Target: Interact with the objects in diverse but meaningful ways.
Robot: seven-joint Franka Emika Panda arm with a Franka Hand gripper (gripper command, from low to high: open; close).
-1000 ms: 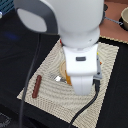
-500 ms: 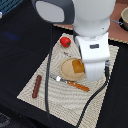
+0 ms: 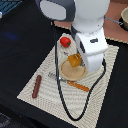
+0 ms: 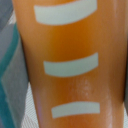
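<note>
We see the bread loaf point(image 3: 75, 60) over the tan plate point(image 3: 67, 75), filling the wrist view point(image 4: 65, 65). The fingers are partly open and hold it. Risk: the loaf slips or tips off the plate rim. Nearby are the tomato point(image 3: 65, 41), cutlery point(image 3: 70, 81) and, well apart, the sausage point(image 3: 37, 86), on the mat point(image 3: 35, 70).

A round tan plate point(image 3: 70, 74) is sitting on a pale woven placemat point(image 3: 47, 97) covering the dark counter point(image 3: 20, 45). At the plate's five o'clock, orange-handled cutlery point(image 3: 77, 85) is lying just beside it. A tan bowl point(image 3: 124, 18) is standing at two o'clock, well apart.
</note>
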